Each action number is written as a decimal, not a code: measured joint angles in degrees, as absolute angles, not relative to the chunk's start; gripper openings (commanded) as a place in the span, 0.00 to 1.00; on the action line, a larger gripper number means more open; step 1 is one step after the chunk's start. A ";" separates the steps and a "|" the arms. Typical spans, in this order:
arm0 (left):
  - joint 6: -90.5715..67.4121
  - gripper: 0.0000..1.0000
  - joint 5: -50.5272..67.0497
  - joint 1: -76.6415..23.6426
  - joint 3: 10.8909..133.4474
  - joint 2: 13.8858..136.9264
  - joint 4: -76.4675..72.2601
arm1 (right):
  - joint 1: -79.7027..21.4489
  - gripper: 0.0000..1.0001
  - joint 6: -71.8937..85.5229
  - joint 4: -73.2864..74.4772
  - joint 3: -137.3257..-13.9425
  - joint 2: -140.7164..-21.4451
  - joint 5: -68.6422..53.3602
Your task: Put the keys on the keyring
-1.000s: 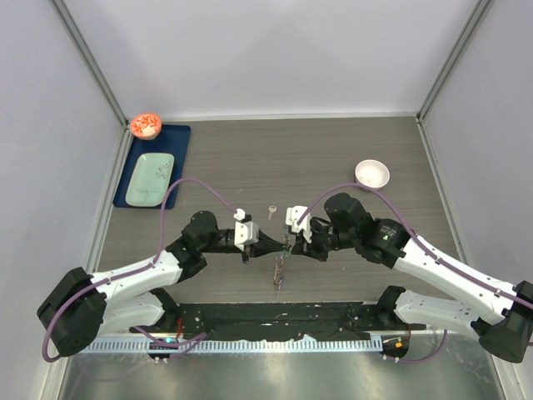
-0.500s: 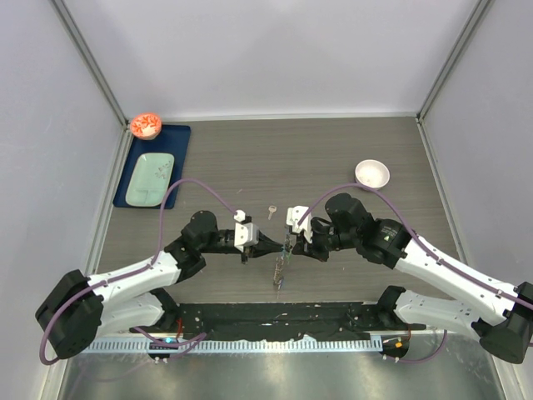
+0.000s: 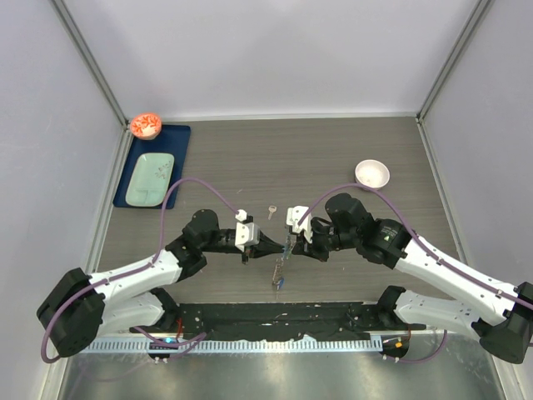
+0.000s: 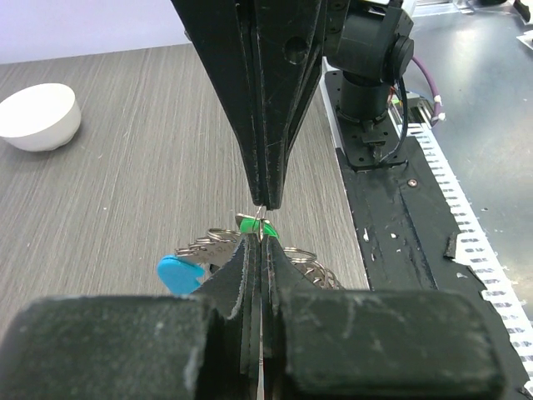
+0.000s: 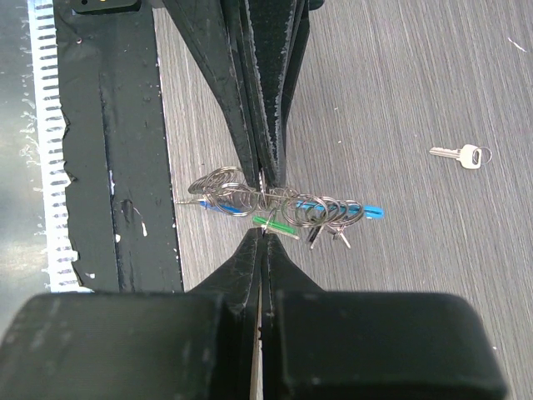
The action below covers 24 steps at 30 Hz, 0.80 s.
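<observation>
With the left claw (image 4: 260, 242) and right claw (image 5: 262, 237) both pinched shut on the keyring (image 5: 241, 198), any tug apart may shed the green key (image 5: 275, 223).

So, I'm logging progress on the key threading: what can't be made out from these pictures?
- Whether the green key is threaded on the keyring: in both wrist views the tips of the left claw and right claw cover that spot.
- In the top view, the same spot is too small.
</observation>
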State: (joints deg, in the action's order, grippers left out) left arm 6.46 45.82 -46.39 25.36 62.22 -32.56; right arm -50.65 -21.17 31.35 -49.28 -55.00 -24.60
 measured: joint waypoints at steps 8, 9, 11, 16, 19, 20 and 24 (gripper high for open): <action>6.46 0.00 46.33 -46.39 25.39 62.39 -32.71 | -50.68 0.01 -21.17 31.35 -49.30 -54.98 -24.67; 6.46 0.00 46.33 -46.39 25.39 62.41 -32.69 | -50.68 0.01 -21.19 31.35 -49.30 -54.98 -24.75; 6.46 0.00 46.33 -46.39 25.39 62.41 -32.71 | -50.68 0.01 -21.19 31.35 -49.30 -54.98 -24.82; 6.46 0.00 46.30 -46.39 25.39 62.52 -32.73 | -50.68 0.01 -21.28 31.35 -49.30 -54.98 -25.08; 6.44 0.00 46.22 -46.39 25.39 62.52 -32.75 | -50.68 0.01 -21.28 31.35 -49.30 -54.98 -25.19; 6.44 0.00 46.09 -46.39 25.39 62.52 -32.73 | -50.68 0.01 -21.28 31.35 -49.30 -54.98 -25.19; 6.42 0.00 45.93 -46.39 25.39 62.52 -32.75 | -50.68 0.01 -21.30 31.35 -49.30 -54.89 -25.17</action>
State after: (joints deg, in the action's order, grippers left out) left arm 6.42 45.93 -46.39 25.39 62.52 -32.75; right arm -50.68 -21.30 31.35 -49.30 -54.89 -25.17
